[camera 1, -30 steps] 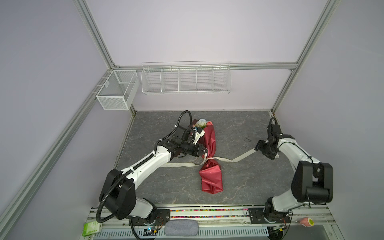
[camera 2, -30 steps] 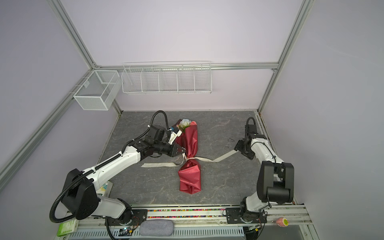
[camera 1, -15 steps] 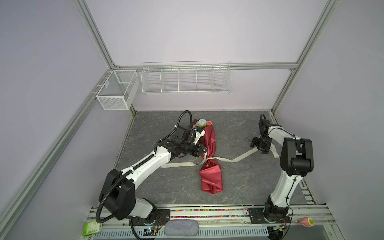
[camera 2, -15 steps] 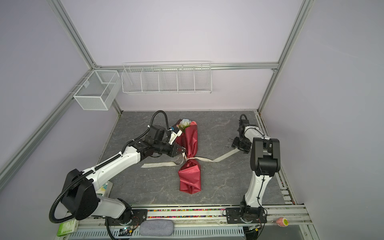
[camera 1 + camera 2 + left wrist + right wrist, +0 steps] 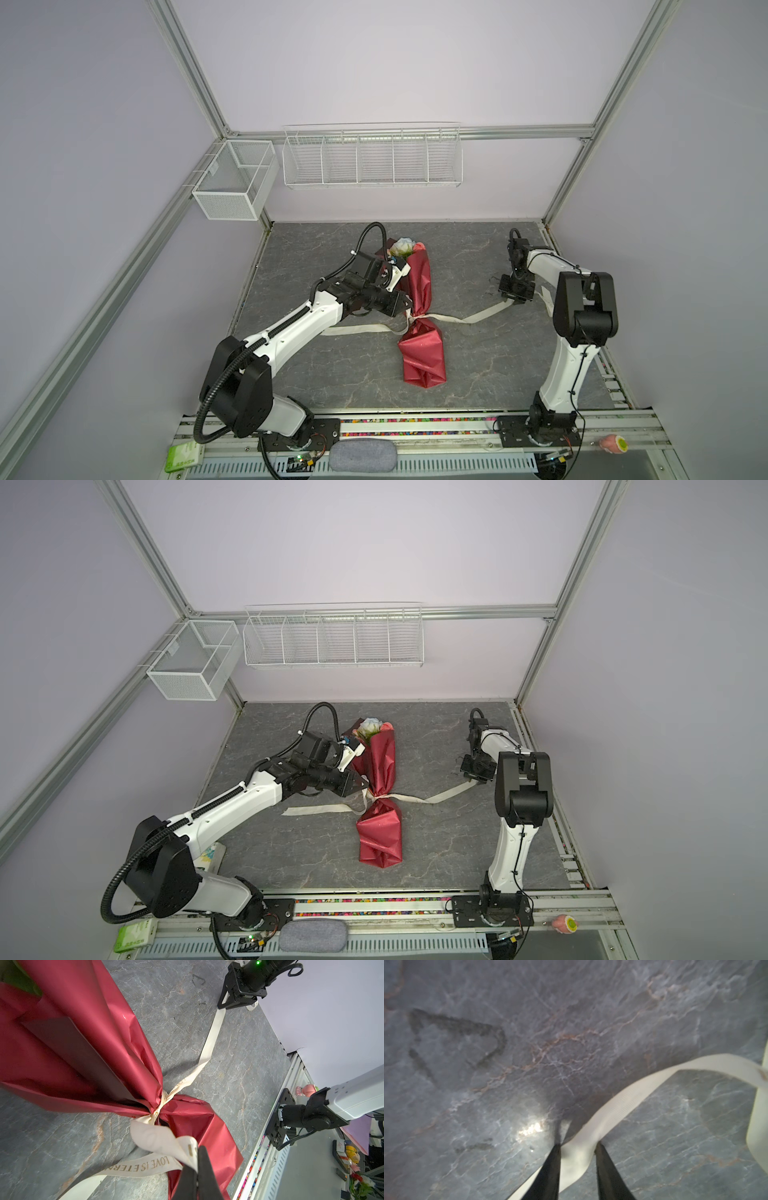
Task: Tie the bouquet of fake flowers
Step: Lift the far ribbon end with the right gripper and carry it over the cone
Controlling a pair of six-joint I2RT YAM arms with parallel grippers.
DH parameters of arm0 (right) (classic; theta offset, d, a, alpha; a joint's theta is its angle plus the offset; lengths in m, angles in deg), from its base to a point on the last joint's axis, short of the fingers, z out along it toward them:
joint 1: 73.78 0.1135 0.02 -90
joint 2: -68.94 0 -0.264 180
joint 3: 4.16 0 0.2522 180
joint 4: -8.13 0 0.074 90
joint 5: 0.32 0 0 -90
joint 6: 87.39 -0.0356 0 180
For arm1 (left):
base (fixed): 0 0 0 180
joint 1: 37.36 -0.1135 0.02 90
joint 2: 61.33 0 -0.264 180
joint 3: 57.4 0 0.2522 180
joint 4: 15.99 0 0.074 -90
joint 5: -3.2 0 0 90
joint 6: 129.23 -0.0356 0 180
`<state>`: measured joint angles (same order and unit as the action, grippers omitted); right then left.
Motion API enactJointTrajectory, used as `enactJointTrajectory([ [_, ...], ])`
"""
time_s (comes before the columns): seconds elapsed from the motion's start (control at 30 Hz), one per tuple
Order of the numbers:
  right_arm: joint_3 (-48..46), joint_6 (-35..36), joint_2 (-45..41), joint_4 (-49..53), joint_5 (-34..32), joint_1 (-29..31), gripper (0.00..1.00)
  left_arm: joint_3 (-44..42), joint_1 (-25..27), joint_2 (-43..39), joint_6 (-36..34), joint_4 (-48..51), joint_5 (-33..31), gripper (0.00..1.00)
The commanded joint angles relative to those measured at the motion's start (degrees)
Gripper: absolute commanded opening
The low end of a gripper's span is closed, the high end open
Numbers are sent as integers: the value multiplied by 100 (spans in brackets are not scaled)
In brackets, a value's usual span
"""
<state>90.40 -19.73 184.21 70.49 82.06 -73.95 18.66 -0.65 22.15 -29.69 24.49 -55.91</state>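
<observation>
grey tabletop (image 5: 478,353): left tool (image 5: 196,1159) clenched on ribbon (image 5: 145,1165), right tool (image 5: 577,1147) half-open astride it

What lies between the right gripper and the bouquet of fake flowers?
Only the cream ribbon, running over bare table from the bouquet's waist to the right gripper. Both top views and the left wrist view show it.

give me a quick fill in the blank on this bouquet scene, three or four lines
The bouquet of fake flowers is wrapped in shiny ___ paper.
The print on the cream ribbon starts with the word ___.
The left pincer is shut on the ___.
The right pincer has the ribbon running ___ its fingers.
Missing words: red; LOVE; ribbon; between
</observation>
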Motion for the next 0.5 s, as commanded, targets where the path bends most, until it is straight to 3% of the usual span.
enactJointTrajectory([
  [0.0, -280, -76, 127, -72, 23, 8, 17, 157, 21, -12, -133, 124, -70, 0],
  [0.07, -404, -102, -38, -185, 23, 10, 9, 117, 27, -27, -79, 65, -83, 0],
  [0.33, -627, -93, -1446, -460, 228, 143, 6, -126, 38, -219, 12, -217, -61, 0],
  [0.47, -474, -205, -2276, -488, 749, 467, 6, -411, 47, -439, -140, -609, -111, 0],
])
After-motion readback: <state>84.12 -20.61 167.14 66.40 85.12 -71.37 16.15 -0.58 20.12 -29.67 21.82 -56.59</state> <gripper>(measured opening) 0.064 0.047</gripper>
